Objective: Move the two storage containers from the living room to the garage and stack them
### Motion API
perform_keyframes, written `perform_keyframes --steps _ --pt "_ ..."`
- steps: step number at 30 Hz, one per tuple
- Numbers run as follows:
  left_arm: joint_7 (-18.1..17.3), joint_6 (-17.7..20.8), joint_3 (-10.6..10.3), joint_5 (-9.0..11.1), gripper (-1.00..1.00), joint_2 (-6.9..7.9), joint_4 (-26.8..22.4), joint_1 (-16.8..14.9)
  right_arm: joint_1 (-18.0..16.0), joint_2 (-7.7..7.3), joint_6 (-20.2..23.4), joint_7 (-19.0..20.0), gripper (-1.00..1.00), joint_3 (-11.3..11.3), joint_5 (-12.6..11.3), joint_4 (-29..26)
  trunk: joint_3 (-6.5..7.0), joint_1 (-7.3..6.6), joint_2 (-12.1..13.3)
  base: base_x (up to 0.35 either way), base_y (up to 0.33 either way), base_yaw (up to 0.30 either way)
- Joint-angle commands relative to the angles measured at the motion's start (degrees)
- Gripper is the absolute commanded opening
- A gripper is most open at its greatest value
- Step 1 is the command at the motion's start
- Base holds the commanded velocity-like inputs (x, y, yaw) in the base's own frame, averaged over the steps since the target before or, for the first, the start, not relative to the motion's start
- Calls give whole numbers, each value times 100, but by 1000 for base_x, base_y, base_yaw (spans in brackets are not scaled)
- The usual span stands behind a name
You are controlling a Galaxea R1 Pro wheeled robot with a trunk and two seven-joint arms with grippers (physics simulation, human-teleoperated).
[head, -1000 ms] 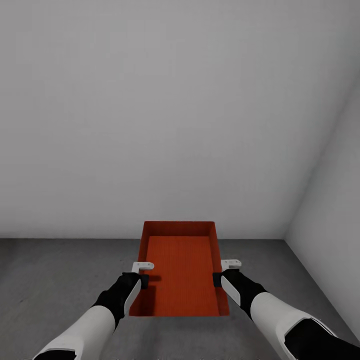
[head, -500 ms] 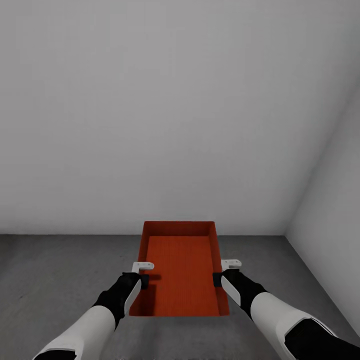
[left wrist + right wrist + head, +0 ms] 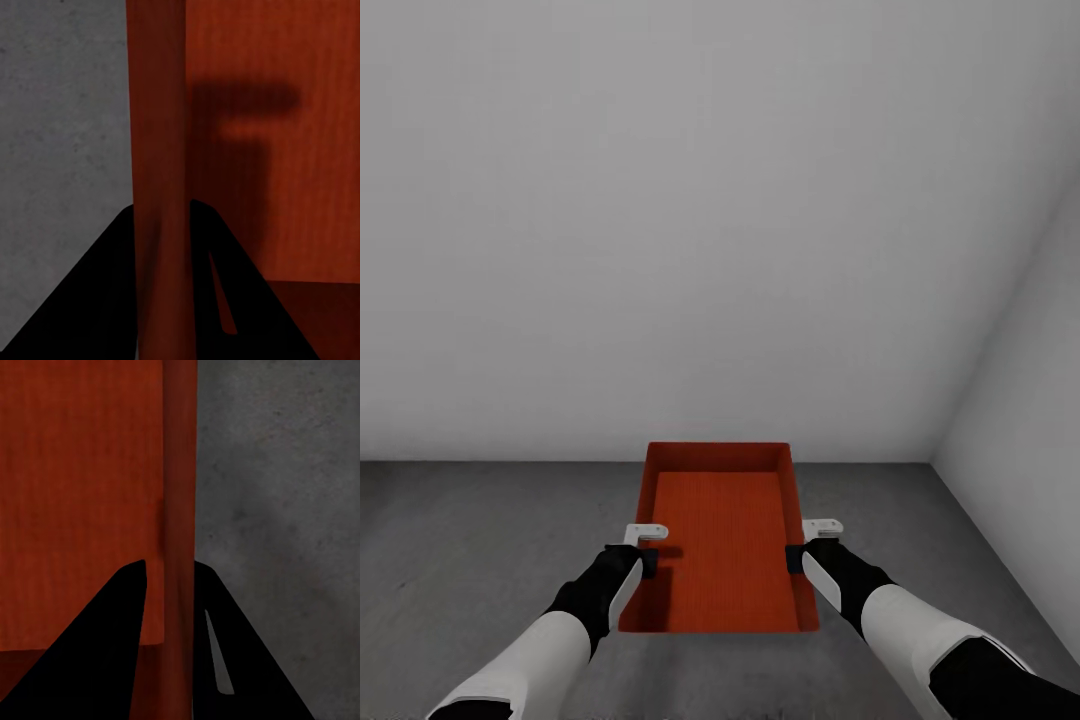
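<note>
In the head view an orange-red storage container lies lengthwise in front of me over the dark grey concrete floor of the garage. My left gripper is shut on its left wall and my right gripper is shut on its right wall, both near the middle of its length. The left wrist view has the left gripper straddling that wall, one finger inside and one outside. The right gripper clamps the other wall the same way. The container is empty. Whether it touches the floor I cannot tell.
A plain white wall stands straight ahead, just beyond the container's far end. A second white wall closes the corner on the right. Bare concrete stretches to the left of the container and narrows on the right.
The line where wall meets floor sits slightly higher in the picture, so the camera has moved a little. The container and both arms keep the same place and grip.
</note>
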Motion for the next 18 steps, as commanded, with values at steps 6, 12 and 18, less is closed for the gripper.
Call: perform_keyframes --steps 6,12,18 --pt "39 399 -99 -45 -100 64 249 0 -11 -6 3 -35 -100 220 -122 -34 -172 133 -250 0 0 0" --pt "40 397 -99 -45 -100 64 249 0 -11 -6 3 -35 -100 220 -122 -34 -335 265 -490 0 0 0" --pt "43 397 -99 -45 -100 64 249 0 -11 -6 3 -35 -100 220 -122 -34 -499 397 -731 0 0 0"
